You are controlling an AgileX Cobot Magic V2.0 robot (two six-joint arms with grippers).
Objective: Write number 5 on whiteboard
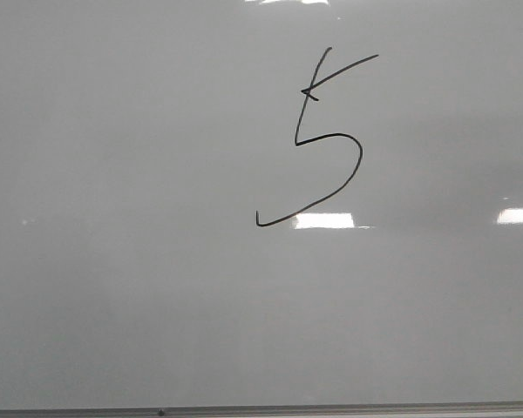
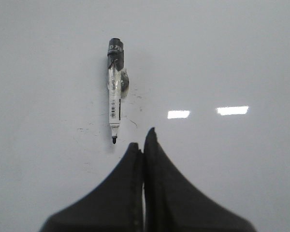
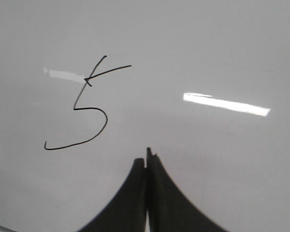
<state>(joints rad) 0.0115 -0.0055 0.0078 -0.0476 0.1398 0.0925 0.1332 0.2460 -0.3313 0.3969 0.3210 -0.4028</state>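
Whiteboard [image 1: 113,287], large glossy pale grey-white board with thin grey frame edge, fills all views, and a thin black hand-drawn number 5 [image 1: 331,139] sits right of centre in its upper half. Left gripper [image 2: 143,140] and right gripper [image 3: 146,157], black fingers pressed together, hold nothing. Uncapped clear-barrelled marker [image 2: 114,96] with barcode label lies just beyond left gripper, black-end text unreadable.

The print on the marker [image 2: 114,99] below my left claw [image 2: 144,140] is too small to read. Both my claws run off their pictures' edges, and the whiteboard [image 1: 113,261] spills past every frame but its near rim.
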